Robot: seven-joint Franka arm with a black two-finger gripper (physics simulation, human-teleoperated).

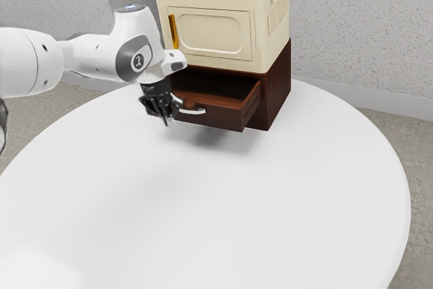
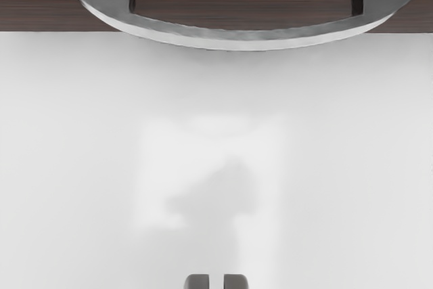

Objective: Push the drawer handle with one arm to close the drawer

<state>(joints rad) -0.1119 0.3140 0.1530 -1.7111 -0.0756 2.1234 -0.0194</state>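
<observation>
Exterior view: the white arm [image 1: 98, 55] comes in from the view's left, and its black gripper [image 1: 166, 120] hangs over the table by the drawer front.
Drawer: dark brown drawer [image 1: 220, 119], standing open out of the brown cabinet [image 1: 276, 93], its inside showing.
Handle: curved, silvery handle [image 1: 195, 111] on the drawer front, partly behind the gripper in the exterior view; in the wrist view it bows out from the wood.
Fingers: drawn close together, with a slim gap and nothing held; in the wrist view their tips are apart from the handle, with white tabletop showing between.
Box: cream box [image 1: 208, 0] on top of the cabinet, its front door [image 1: 213, 32] closed, with an amber handle [image 1: 174, 31].
Table: round white table [image 1: 203, 221] under the cabinet; a soft grey shadow [image 2: 213, 201] lies on it near the fingertips.
</observation>
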